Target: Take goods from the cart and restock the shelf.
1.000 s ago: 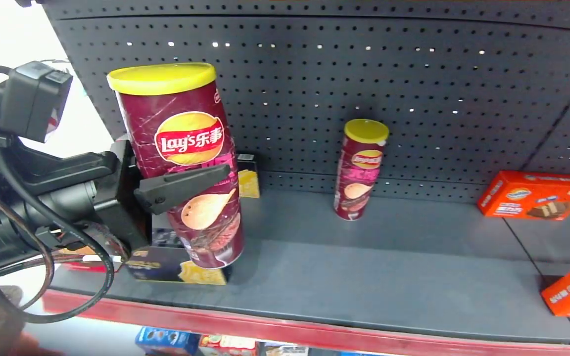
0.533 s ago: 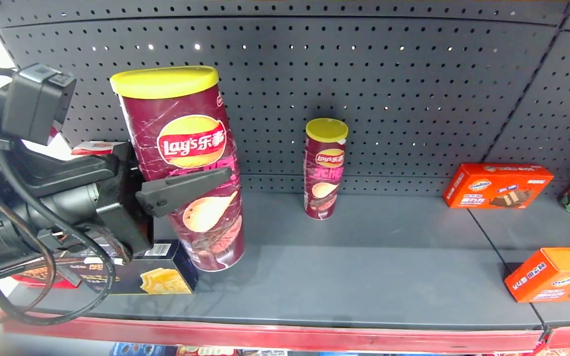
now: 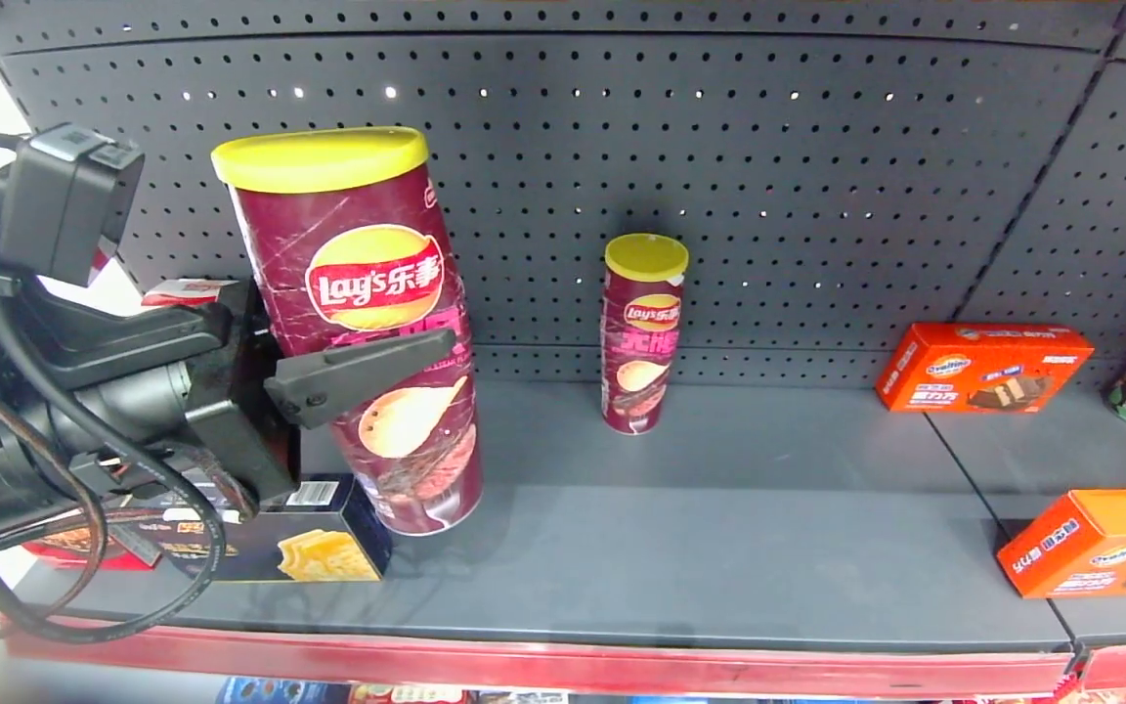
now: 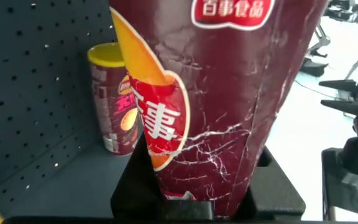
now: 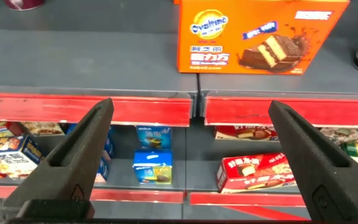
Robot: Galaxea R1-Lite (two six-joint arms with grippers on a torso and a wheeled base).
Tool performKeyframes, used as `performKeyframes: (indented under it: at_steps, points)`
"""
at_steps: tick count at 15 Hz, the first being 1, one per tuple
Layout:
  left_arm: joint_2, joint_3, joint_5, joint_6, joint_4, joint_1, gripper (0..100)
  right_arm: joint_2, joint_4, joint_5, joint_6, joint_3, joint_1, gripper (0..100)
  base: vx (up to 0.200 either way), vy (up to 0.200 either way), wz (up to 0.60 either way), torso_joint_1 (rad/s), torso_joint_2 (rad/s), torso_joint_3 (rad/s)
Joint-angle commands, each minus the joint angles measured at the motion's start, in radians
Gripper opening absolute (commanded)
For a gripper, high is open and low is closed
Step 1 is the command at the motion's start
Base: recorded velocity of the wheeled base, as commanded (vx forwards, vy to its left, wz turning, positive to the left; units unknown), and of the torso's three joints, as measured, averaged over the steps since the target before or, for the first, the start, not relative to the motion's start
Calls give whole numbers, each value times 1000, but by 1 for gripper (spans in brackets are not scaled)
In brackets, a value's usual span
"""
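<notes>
The head view looks forward and slightly down onto the shelf point(image 3: 719, 548) and its pegboard point(image 3: 817, 196), from a middle distance. The left wrist view sits right against the held can point(image 4: 229, 93) and faces past it to the pegboard. It shares that can and the back can point(image 4: 114, 99) with the head view. The right wrist view looks out level between the fingers of the right gripper point(image 5: 190, 104) at the shelf's red edge point(image 5: 86, 106). It shares the front orange box point(image 5: 260, 37) with the head view.

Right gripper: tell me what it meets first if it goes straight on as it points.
Probably the shelf's red front edge, centred between the open fingers of the right gripper; the orange box lies above that line. Depth is unclear.
</notes>
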Motion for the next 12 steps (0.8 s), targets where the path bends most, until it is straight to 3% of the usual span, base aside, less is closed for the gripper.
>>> performKeyframes:
  at_steps: [1,2,3,5,6,8,12]
  points:
    - [6,-2,0,-1,-9,0,0,59,12,13,12,-151,9,100,0,0,0,0,0,0]
    - [15,-9,0,-10,-17,2,0,337,33,83,103,-320,49,100,0,0,0,0,0,0]
    - [29,0,0,-30,-60,2,0,381,-8,123,124,-346,87,100,0,0,0,0,0,0]
    - [30,3,2,-102,-117,2,0,484,-115,168,65,-338,181,100,0,0,0,0,0,0]
    - [30,8,3,-116,-130,5,0,545,-172,169,39,-344,196,100,0,0,0,0,0,0]
    - [23,35,8,-122,-130,6,0,717,-355,181,20,-321,255,100,0,0,0,0,0,0]
    - [20,45,8,-122,-130,11,0,923,-438,191,29,-370,390,100,0,0,0,0,0,0]
